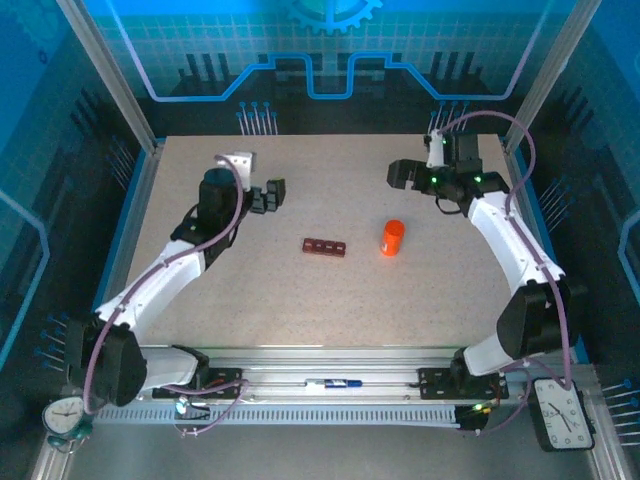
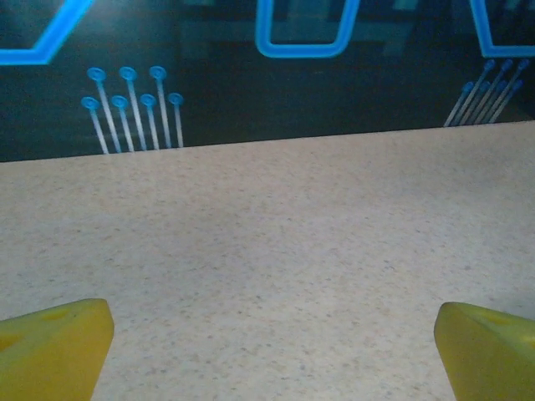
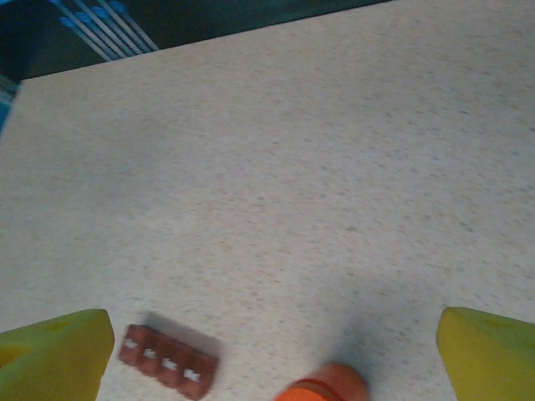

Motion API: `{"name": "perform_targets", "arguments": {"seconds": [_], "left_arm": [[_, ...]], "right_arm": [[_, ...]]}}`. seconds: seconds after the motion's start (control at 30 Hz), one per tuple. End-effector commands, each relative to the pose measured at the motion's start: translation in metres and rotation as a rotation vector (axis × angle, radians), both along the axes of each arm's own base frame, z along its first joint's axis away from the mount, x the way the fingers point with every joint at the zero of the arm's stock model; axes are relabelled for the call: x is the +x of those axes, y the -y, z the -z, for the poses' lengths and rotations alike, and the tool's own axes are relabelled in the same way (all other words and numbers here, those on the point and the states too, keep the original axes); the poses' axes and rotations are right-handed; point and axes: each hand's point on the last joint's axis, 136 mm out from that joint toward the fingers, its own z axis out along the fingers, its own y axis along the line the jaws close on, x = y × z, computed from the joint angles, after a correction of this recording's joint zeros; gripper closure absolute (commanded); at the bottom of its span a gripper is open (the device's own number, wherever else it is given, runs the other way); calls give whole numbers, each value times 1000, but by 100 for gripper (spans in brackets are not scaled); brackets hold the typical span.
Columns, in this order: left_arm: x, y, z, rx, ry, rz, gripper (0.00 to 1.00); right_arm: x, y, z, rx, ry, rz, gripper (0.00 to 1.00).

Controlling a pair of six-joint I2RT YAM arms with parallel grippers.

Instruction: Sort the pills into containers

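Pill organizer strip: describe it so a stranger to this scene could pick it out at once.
On the speckled beige table, look near the middle. The pill organizer strip lies just left of the orange pill bottle, not touching it. It is a low, dark red-brown bar of four square compartments in a row, whereas the bottle is a bright orange cylinder.

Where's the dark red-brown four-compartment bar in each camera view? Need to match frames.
Top external: bar near the picture's centre, just left of the orange bottle.
Right wrist: bar at bottom left, left of the orange bottle, which the bottom edge cuts off.
Left wrist: camera faces speckled tabletop and the back wall.
Shared landmark: the orange bottle, right of the bar in the top and right wrist views.
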Motion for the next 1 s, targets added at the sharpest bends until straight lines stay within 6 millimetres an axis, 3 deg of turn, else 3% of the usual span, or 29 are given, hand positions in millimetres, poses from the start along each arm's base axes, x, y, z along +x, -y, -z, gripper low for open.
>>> {"name": "perform_targets", "arguments": {"seconds": [0.0,0.27,0.4,0.57,0.7,0.83,0.97], "left_arm": [[-4,-35,-23,0,185,-104,1],[-35,-73,47,151,169,-182,1],[-44,-89,86,177,152,-235,1],[-44,-95,125,172,122,-256,1],[-33,-92,128,142,144,-243,1],[-28,-87,144,152,130,-209,1],[-28,-89,147,131,124,-207,1]], "right_arm": [[7,36,2,-70,81,121,0],[-1,78,39,-138,237,275,0],[-9,86,64,-202,286,283,0],[-14,87,88,-310,329,255,0],[-14,86,86,-382,390,231,0],[-11,84,82,-406,417,218,0],[-21,85,105,-472,353,190,0]]}}
